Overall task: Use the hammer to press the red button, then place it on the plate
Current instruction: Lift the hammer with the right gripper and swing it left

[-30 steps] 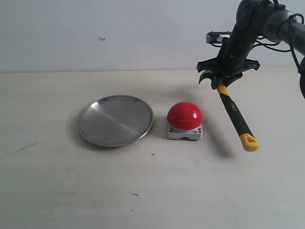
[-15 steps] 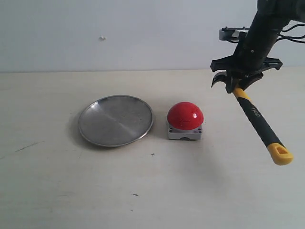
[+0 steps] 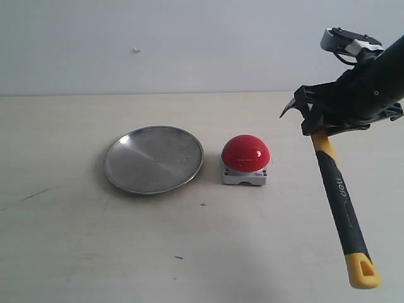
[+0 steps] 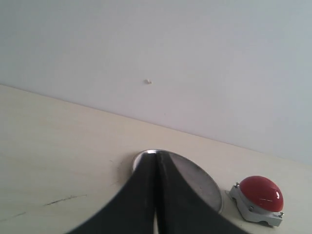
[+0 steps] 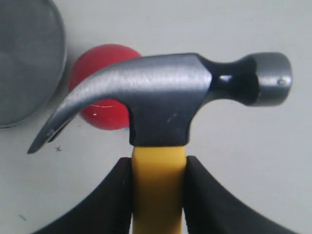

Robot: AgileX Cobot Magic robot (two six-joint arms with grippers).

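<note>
My right gripper (image 3: 317,124) is shut on the yellow neck of the hammer (image 3: 339,196), held in the air to the right of the red button (image 3: 245,153). The black handle slants down toward the front, ending in a solid yellow butt. In the right wrist view the dark hammer head (image 5: 170,97) sits just past the right gripper (image 5: 158,171), with the red button (image 5: 100,58) below its claw. The silvery plate (image 3: 153,159) lies left of the button. My left gripper (image 4: 156,156) is shut on nothing, with the plate (image 4: 199,177) and the button (image 4: 262,192) beyond it.
The pale table (image 3: 202,252) runs back to a plain white wall (image 3: 158,44). A few small dark specks mark the tabletop in front of the plate and button. The left arm does not show in the exterior view.
My right gripper has carried the hammer to the right, away from the button. The arm has tilted and the handle now hangs lower and nearer the front.
</note>
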